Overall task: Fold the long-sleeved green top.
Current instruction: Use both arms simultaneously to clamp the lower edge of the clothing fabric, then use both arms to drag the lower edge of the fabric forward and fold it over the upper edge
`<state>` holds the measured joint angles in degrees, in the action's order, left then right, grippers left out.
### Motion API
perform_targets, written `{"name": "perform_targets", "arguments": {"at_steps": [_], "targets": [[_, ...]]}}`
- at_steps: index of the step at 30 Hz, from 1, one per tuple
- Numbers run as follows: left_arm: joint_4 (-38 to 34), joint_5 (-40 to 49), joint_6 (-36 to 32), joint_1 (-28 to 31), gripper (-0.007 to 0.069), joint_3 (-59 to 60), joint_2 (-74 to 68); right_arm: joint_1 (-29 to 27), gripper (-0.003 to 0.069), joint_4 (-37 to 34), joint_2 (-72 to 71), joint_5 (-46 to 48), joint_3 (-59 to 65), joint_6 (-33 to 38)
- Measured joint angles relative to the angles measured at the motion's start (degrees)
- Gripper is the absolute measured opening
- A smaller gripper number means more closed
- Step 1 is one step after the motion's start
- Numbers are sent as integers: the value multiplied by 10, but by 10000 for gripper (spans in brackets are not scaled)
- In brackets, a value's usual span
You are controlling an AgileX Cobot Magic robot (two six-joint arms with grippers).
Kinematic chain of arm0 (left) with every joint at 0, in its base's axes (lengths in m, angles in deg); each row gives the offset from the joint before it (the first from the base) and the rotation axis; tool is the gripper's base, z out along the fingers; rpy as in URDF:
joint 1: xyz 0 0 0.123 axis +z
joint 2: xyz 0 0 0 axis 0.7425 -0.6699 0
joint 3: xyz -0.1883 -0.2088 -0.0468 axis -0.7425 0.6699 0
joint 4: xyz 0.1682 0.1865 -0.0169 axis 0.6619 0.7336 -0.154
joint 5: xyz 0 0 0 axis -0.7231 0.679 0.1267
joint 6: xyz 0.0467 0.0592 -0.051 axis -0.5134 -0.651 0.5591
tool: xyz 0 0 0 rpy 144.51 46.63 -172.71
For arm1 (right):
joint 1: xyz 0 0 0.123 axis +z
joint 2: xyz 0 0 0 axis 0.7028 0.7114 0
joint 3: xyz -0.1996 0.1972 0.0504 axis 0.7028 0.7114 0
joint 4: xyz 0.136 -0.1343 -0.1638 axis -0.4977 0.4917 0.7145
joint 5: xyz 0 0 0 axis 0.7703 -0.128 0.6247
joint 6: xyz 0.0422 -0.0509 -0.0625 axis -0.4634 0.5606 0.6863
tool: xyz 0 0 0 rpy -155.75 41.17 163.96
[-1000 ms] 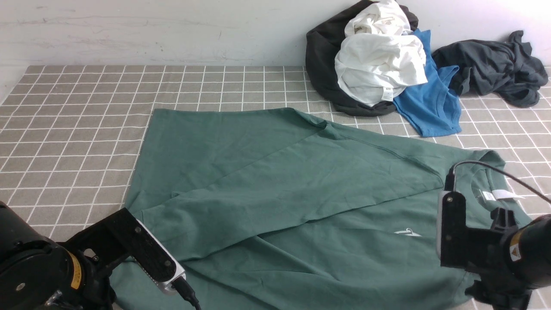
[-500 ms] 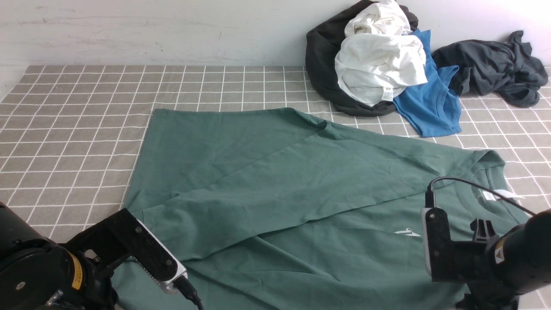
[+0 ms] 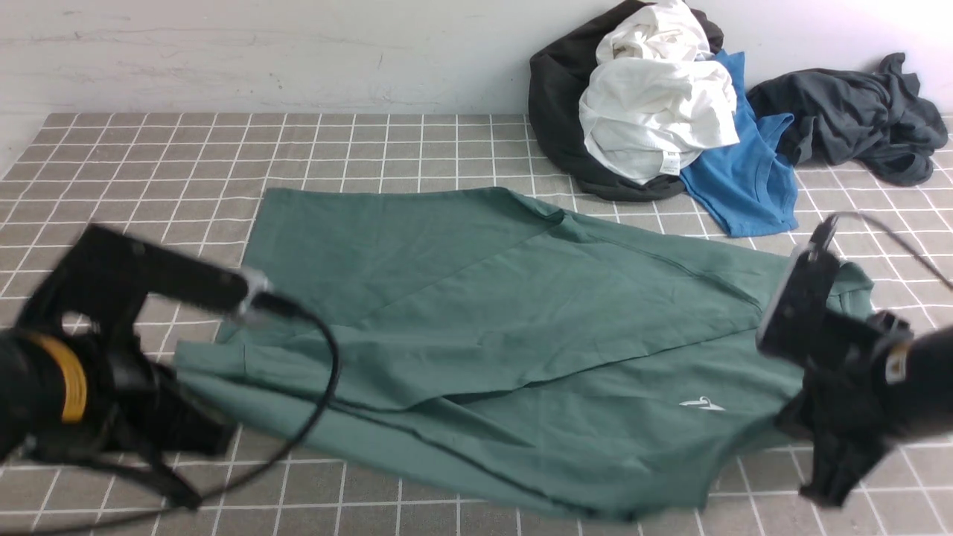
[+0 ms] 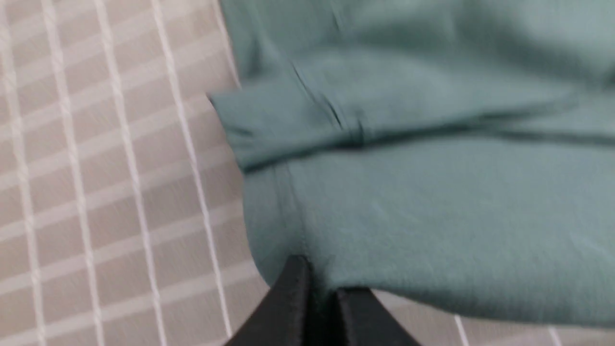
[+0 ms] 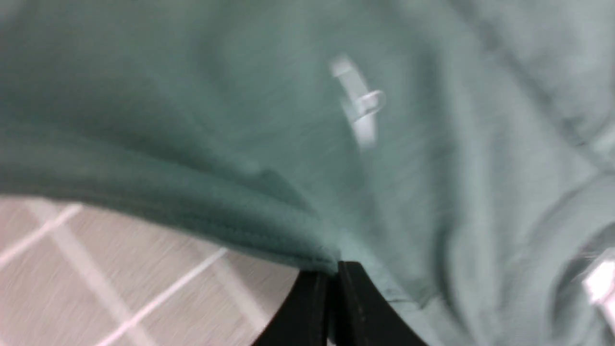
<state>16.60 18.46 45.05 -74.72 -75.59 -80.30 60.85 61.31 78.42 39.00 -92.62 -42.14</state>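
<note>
Across the middle of the grey tablecloth with a white grid [image 3: 149,171] lies the green long-sleeved cotton top [image 3: 476,335], spread with its neck toward the robot's right and its hem toward the left. One sleeve [image 3: 521,298] is laid diagonally over the body, and a small white chest logo [image 3: 702,403] faces up. At the near left corner, the left gripper [image 4: 322,288] has its two black jaws pressed together on the edge of the fabric. The sleeve cuff [image 4: 269,120] sits just beyond that corner. At the near right side, the right gripper [image 5: 334,274] likewise has its jaws pinched tight on a folded edge of the top, close to the logo [image 5: 360,103]; a white neck label [image 5: 598,283] shows at the frame's border. Both wrist pictures are blurred. In the front view both arms are blurred too, and the top's near edge hangs between them above the cloth. Against the far wall sits a heap of black, white and blue garments [image 3: 655,112], and a crumpled dark grey garment [image 3: 856,115] lies just beside it, well apart from the top.
</note>
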Motion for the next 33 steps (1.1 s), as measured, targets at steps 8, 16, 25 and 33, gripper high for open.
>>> {"name": "perform_targets", "arguments": {"at_steps": [8, 16, 25, 33], "targets": [[41, -57, 11, 112, 13, -203, -201, -14, 1, 16, 138, -17, -218, -65], [48, -80, -6, 181, 13, -471, -474, -39, 1, 19, 346, 17, -455, -88], [43, -10, -40, 195, 22, -792, -766, -39, 7, 62, 481, 29, -568, -162], [-79, 77, -148, 231, 296, -932, -825, -39, 172, 138, 489, 61, -620, -294]]}}
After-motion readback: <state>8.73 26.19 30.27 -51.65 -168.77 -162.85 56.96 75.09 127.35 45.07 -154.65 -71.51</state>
